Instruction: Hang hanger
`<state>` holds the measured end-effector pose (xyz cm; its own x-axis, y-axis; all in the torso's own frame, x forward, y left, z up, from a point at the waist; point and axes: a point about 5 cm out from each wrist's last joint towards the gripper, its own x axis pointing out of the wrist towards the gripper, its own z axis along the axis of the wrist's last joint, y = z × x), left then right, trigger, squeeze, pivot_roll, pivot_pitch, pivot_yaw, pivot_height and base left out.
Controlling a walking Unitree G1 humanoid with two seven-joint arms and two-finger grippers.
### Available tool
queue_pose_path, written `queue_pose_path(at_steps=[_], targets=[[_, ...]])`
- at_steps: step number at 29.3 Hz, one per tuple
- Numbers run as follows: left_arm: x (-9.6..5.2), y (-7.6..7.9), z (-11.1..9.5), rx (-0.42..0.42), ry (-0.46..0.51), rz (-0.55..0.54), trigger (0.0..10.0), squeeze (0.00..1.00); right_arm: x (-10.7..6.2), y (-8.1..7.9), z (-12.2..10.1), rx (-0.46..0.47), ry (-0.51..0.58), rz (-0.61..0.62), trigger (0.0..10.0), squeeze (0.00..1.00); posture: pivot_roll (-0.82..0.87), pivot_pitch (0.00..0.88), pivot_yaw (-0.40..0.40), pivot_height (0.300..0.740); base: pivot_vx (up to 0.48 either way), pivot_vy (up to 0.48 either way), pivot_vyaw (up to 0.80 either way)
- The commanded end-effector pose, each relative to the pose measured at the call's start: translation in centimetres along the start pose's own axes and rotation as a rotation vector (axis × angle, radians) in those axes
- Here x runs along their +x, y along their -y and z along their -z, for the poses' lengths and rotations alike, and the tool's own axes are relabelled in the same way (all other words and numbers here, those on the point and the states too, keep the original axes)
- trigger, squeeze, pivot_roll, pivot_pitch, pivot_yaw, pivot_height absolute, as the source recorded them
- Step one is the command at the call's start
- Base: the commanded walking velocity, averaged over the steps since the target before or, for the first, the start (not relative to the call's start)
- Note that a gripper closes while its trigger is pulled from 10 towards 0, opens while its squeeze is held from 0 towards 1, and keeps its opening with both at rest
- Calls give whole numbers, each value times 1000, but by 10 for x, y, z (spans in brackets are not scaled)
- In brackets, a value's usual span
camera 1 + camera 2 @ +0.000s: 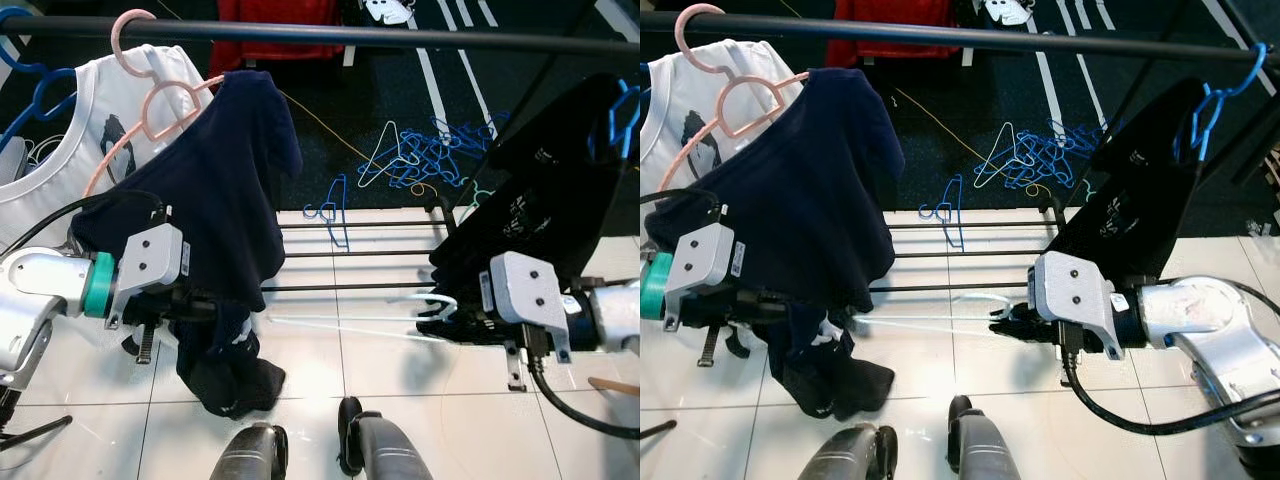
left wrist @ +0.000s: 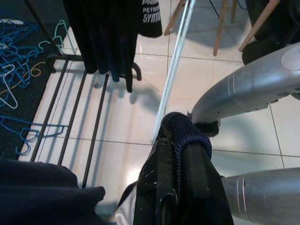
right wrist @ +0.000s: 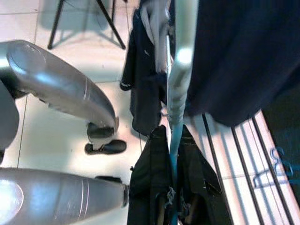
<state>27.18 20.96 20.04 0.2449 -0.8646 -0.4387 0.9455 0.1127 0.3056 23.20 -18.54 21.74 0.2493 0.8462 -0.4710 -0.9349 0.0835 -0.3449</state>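
Horizontally, the white hanger (image 1: 940, 318) spans between both tools.

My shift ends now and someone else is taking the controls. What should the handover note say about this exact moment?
Left end effector: shut on the navy garment draped at the rack's left.
Right end effector: shut on the white hanger, held low between both arms, level with the rack's lower bars.
Top rail: carries a pink hanger with a navy shirt and a blue hanger with a black shirt.
Done: hanger and garment gripped.
Left: get the garment onto the hanger, then hook it on the rail.
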Motion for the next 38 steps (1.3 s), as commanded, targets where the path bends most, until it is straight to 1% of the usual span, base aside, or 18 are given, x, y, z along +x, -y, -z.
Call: queue_pose_path(at_steps=[1,2,8,14,18,21,23,24,32,38], targets=[[4,2,-1,10,9,22,10000,0,4,-4,-3,1,23,-32,10000,0,-84,150,70,740,0,0,0],[6,1,-2,12,12,24,10000,0,7,-5,-6,-2,38,-49,10000,0,-85,148,71,740,0,0,0],[10,-1,-1,17,13,21,10000,0,11,-9,-9,-2,60,-79,10000,0,-86,146,71,740,0,0,0],[16,-6,1,23,18,0,10000,0,9,-12,-9,5,52,-86,10000,0,-94,145,74,740,0,0,0],[14,-9,3,24,4,-14,10000,0,6,-13,-7,10,35,-89,10000,0,-97,144,76,740,0,0,0],[2,-15,10,20,-45,-47,10000,0,-1,-18,-4,25,0,-105,10000,0,-101,144,77,740,0,0,0],[2,-15,10,20,-45,-47,10000,0,-1,-18,-4,25,0,-105,10000,0,-101,144,77,740,0,0,0],[-1,-16,10,17,-48,-49,10000,0,-1,-20,-4,30,-2,-110,10000,0,-100,142,76,740,0,0,0],[2,-14,7,20,-33,-35,10000,0,1,-19,-5,27,9,-109,10000,0,-98,139,75,740,0,0,0],[8,-11,8,21,-13,-18,10000,0,1,-17,-6,20,12,-105,10000,0,-103,134,71,740,0,0,0]])
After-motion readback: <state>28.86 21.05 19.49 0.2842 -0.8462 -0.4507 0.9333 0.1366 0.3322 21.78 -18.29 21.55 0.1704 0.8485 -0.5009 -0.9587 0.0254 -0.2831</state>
